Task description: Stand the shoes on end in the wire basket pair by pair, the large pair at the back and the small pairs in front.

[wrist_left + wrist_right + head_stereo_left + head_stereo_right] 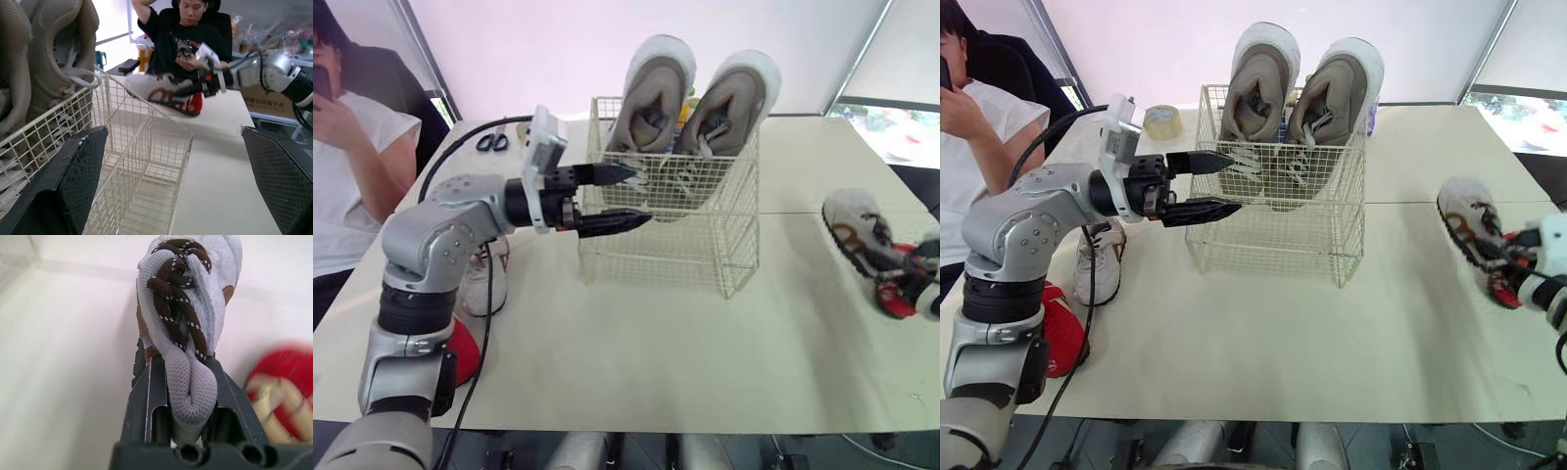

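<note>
pale table [656,362] under wire basket [658,257], person [352,166] beyond

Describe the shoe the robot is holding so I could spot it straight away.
Start at the wire basket in the middle of the table. To the robot's right, near the table's edge, the right gripper clamps a small shoe by its heel. It is pale grey with dark brown laces, unlike the red shoe beside it.

Cream wire basket [666,257] holds taupe, white-soled large shoes [651,98]. At 3 o'clock from it, small shoe [195,382] pale grey, laces [178,293] brown with white flecks. At 9 o'clock, white shoe [487,279]; table [656,362] cream.
</note>
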### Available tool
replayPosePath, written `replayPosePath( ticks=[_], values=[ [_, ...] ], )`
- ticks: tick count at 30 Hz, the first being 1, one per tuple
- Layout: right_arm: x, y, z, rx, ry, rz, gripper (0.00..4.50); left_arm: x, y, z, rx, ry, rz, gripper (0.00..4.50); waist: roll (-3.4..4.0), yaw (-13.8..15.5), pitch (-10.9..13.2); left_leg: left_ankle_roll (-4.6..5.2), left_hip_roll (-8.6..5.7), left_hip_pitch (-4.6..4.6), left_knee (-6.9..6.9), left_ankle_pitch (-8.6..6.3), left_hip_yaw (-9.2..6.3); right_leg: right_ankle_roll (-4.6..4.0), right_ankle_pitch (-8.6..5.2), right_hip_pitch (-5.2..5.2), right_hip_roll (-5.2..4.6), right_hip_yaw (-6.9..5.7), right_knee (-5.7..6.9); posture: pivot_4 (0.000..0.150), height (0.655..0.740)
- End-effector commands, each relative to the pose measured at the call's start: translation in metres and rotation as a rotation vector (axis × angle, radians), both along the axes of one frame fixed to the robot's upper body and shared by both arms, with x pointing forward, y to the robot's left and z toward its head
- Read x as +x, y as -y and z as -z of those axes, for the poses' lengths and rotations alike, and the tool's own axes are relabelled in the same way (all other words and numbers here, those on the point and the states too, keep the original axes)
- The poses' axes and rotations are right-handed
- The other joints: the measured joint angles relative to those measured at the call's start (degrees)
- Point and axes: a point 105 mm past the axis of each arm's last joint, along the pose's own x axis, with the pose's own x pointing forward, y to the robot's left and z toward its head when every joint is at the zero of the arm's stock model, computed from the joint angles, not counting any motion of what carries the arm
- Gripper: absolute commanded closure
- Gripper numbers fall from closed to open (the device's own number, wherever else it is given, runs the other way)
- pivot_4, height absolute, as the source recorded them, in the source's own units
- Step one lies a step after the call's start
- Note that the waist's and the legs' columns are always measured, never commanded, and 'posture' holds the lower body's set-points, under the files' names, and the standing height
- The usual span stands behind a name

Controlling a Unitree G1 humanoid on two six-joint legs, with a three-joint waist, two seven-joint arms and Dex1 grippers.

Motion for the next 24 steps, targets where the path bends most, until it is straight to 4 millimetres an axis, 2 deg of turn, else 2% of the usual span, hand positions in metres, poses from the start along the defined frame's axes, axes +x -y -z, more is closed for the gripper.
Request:
replayPosePath(
  ticks=[1,6,11,14,17,20,21,24],
  values=[
    [-0.004,-0.012,-0.052,-0.019,0.145,-0.064,4.25,-0.001,0.0,-0.013,-0.007,0.069,0.002,0.0,0.0,0.07,0.0,0.0,0.0,-0.01,-0.01,0.0,0.0,0.0,0.0,-0.01,0.0,0.0,-0.01,0.15,0.74],
    [-0.01,-0.036,-0.094,-0.055,0.234,-0.198,4.25,0.001,0.001,-0.015,-0.006,0.074,0.008,0.0,-0.01,0.03,0.02,0.01,0.0,-0.06,-0.03,0.0,-0.01,0.0,0.0,-0.01,-0.01,-0.01,-0.11,0.15,0.74],
    [-0.025,-0.077,-0.144,-0.186,0.347,-0.43,4.25,0.004,-0.003,-0.023,-0.055,-0.001,0.021,0.0,0.06,-0.07,0.07,0.01,0.0,-0.06,-0.09,0.0,-0.01,0.0,0.0,-0.02,-0.02,-0.03,-0.15,0.15,0.74],
    [-0.037,-0.108,-0.185,-0.37,0.45,-0.579,4.25,0.009,-0.01,-0.032,-0.079,-0.055,0.036,0.0,0.14,-0.23,0.19,0.01,0.0,-0.08,-0.1,0.0,-0.01,0.01,0.0,-0.05,-0.02,-0.03,-0.16,0.15,0.74],
    [-0.048,-0.135,-0.211,-0.537,0.534,-0.686,4.25,0.011,-0.014,-0.044,-0.101,-0.089,0.06,0.0,0.16,-0.37,0.34,0.01,0.01,-0.11,-0.12,-0.01,-0.01,0.01,-0.01,-0.08,-0.03,-0.05,-0.2,0.15,0.74],
    [-0.052,-0.164,-0.216,-0.691,0.582,-0.789,4.25,0.015,-0.017,-0.055,-0.119,-0.107,0.073,0.0,0.09,-0.81,0.37,0.0,0.04,-0.09,-0.36,-0.01,-0.03,0.01,-0.01,-0.07,-0.03,-0.07,-0.43,0.15,0.74],
    [-0.053,-0.178,-0.213,-0.739,0.597,-0.846,4.25,0.016,-0.018,-0.06,-0.12,-0.112,0.084,0.0,0.06,-0.95,0.39,0.0,0.04,-0.1,-0.39,-0.01,-0.02,0.02,0.0,-0.05,-0.03,-0.07,-0.54,0.15,0.74],
    [-0.051,-0.203,-0.201,-0.831,0.613,-0.952,4.25,0.017,-0.019,-0.069,-0.122,-0.121,0.112,0.0,-0.05,-1.53,0.49,-0.01,0.03,-0.16,-0.44,0.0,-0.03,0.18,0.09,-0.08,-0.03,-0.06,-0.66,0.15,0.74]
  ],
)
